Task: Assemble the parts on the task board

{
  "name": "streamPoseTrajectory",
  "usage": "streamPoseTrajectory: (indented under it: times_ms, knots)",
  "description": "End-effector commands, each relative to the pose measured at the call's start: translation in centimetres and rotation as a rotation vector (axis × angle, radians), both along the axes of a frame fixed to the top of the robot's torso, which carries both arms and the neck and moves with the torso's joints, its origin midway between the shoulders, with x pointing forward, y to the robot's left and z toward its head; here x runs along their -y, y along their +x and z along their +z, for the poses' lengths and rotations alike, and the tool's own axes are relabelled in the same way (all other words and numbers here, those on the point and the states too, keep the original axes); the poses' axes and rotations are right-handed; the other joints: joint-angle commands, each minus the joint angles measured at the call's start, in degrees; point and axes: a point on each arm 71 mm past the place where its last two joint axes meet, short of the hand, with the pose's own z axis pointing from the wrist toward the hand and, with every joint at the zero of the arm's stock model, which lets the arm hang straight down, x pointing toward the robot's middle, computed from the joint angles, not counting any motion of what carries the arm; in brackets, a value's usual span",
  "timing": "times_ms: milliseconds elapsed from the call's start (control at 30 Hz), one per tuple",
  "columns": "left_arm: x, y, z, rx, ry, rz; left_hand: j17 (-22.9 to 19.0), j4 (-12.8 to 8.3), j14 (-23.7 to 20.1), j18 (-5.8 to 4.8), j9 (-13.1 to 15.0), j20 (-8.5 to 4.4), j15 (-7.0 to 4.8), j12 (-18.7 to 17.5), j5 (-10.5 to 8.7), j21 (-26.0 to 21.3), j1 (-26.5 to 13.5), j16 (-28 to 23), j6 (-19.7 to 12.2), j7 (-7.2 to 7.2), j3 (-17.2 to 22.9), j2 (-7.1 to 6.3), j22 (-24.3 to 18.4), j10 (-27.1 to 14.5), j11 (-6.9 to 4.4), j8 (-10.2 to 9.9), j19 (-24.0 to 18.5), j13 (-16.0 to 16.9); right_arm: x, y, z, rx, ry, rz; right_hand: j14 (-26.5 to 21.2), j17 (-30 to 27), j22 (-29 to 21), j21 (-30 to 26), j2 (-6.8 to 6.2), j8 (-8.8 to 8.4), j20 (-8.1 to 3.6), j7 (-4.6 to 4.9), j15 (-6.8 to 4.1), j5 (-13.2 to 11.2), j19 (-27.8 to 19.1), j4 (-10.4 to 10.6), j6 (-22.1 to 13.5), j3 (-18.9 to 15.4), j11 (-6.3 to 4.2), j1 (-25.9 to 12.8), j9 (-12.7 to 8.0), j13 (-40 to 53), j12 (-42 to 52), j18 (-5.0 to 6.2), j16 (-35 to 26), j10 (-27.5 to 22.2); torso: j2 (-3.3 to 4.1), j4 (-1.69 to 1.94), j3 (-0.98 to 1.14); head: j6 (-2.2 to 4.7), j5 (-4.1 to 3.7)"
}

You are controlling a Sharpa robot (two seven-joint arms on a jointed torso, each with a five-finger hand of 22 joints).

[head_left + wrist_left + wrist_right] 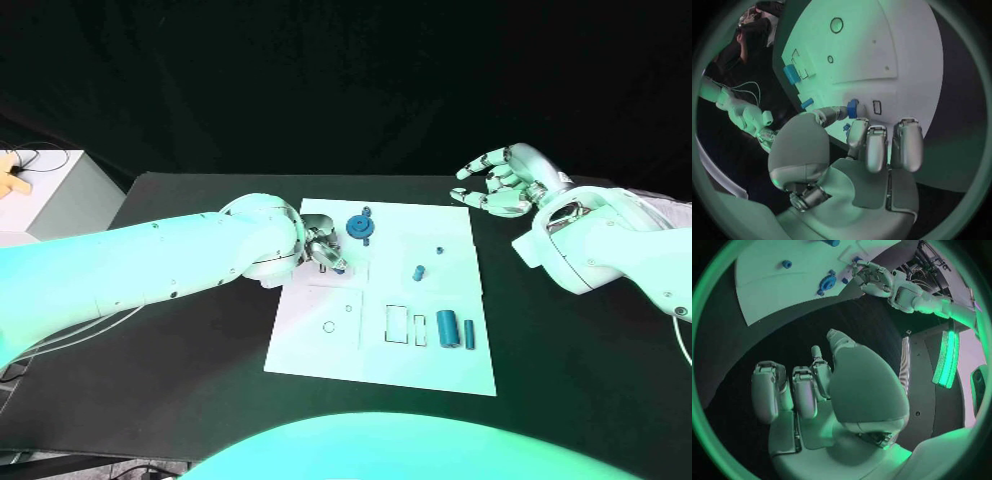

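The white rectangular task board (325,350) lies in the middle of the black table (188,340). The left hand (320,250) hovers over the board's left side, near its far edge. In the left wrist view a small blue block-shaped part (852,108) sits at the tip of one finger (832,114), apparently pinched against the thumb (798,145), while the other fingers stay loosely curled; judged from that view, this hand holds the part. Its long axis cannot be told, as the fingers cover much of it.

At about one o'clock from the left hand, just beside it, lies the round blue wheel-like part (361,226), flat on the board. At about four o'clock, a little farther off, lies a small blue peg (418,271); its long axis runs roughly from one o'clock to seven o'clock. Two blue cylinders (457,329) lie side by side towards the board's near right corner, their long axes running twelve to six.

The right hand (502,182) hangs off the board past its far right corner, fingers curled in, holding nothing. The left hand is plainly nearer the wheel-like part.
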Motion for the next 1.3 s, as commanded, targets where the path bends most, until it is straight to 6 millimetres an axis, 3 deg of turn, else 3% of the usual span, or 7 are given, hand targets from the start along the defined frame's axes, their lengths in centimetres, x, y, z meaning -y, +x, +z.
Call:
streamPoseTrajectory:
  times_ms: [33, 200, 433, 833, 1000, 1300]
  knots:
    - [0.2, -0.3, -0.3, -0.021, 0.022, -0.028, 13.6, -10.63, 5.63, -0.32, 0.07, -0.1, -0.52, 0.34, 0.36, 0.26, 0.23, 0.17, 2.58, -2.34, 10.13, 0.59, 0.81, 0.42, -0.06, 0.1, 0.41, 0.06, -0.1, -0.1, -0.1, -0.005, -0.006, 0.014, 5.45, 13.14, 10.24, -0.28, -0.04, -0.11, 0.01, -0.03, -0.05, -0.35, 2.42, 0.02, -0.5, 0.35, 0.0, -0.34, -0.07, 3.78, -0.2, 0.78, -0.36, -0.29, -0.05, -0.01, -0.01, -0.15, -0.06]
    - [0.1, -0.4, -0.3, -0.021, 0.036, -0.04, 13.5, -10.95, 5.6, -0.34, 0.36, -0.19, -0.62, 0.34, 2.0, 0.29, -0.09, 0.12, 2.79, -2.43, 10.14, 0.49, 0.92, 0.48, -0.16, 0.11, 0.48, 0.16, -0.1, -0.1, -0.1, -0.006, -0.006, 0.014, 5.45, 13.14, 10.24, -0.28, -0.04, -0.11, 0.01, -0.03, -0.05, -0.35, 2.42, 0.02, -0.5, 0.35, 0.0, -0.34, -0.07, 3.78, -0.2, 0.78, -0.36, -0.29, -0.01, 0.04, 0.04, -0.3, -0.11]
    - [0.0, -0.3, -0.3, -0.014, 0.045, -0.041, 13.67, -10.86, 5.65, -0.39, 0.53, -0.24, -0.67, 1.04, 2.75, 0.37, -0.62, 0.2, 3.17, -2.57, 9.64, 0.42, 1.14, 1.14, -0.27, 0.26, 0.62, 1.31, -0.1, -0.1, -0.1, -0.007, -0.007, 0.015, 5.45, 13.14, 10.23, -0.31, -0.05, -0.09, 0.01, -0.03, -0.05, -0.31, 2.42, 0.0, -0.51, 0.46, 0.0, -0.43, -0.09, 3.78, -0.19, 0.78, -0.36, -0.29, 0.0, 0.0, 0.01, 0.0, -0.11]
    - [0.1, -0.4, 0.0, 0.014, -0.002, -0.007, 13.71, -10.67, 5.67, -0.44, 0.58, -0.29, -0.75, 1.44, 2.72, 0.44, -0.9, 0.22, 3.46, -2.77, 9.11, 0.67, 1.39, 1.55, -0.4, 0.36, 0.78, 1.95, -0.1, -0.2, 0.0, -0.004, -0.007, 0.015, 5.44, 13.12, 10.21, -0.35, -0.06, -0.08, 0.0, -0.03, -0.05, -0.2, 2.41, 0.0, -0.51, 0.53, 0.0, -0.49, -0.1, 3.78, -0.17, 0.79, -0.37, -0.28, -0.05, 0.02, 0.01, 0.08, -0.13]
    - [-0.1, -0.6, 0.3, 0.025, -0.04, 0.018, 13.7, -10.69, 5.66, -0.44, 0.59, -0.3, -0.77, 1.42, 2.71, 0.44, -0.87, 0.21, 3.49, -2.8, 9.11, 0.74, 1.38, 1.54, -0.43, 0.37, 0.78, 1.91, -0.1, -0.2, 0.0, -0.002, -0.006, 0.015, 5.42, 13.02, 10.22, -0.35, -0.04, -0.07, 0.0, -0.04, -0.06, -0.08, 2.41, 0.0, -0.51, 0.6, -0.01, -0.55, -0.1, 3.78, -0.17, 0.79, -0.42, -0.28, -0.06, 0.03, -0.1, 0.09, -0.21]
    - [-0.7, -0.7, 1.3, 0.064, -0.085, 0.057, 13.72, -10.73, 5.67, -0.46, 0.58, -0.32, -0.79, 1.54, 2.68, 0.47, -0.81, 0.22, 3.55, -2.84, 9.09, 0.83, 1.47, 1.65, -0.47, 0.38, 0.83, 2.13, 0.0, -0.2, -0.1, -0.001, -0.005, 0.014, 5.42, 13.02, 10.22, -0.35, -0.04, -0.07, 0.0, -0.04, -0.06, -0.08, 2.41, 0.0, -0.51, 0.6, -0.01, -0.55, -0.1, 3.78, -0.17, 0.79, -0.42, -0.28, -0.05, 0.05, -0.01, 0.19, -0.09]
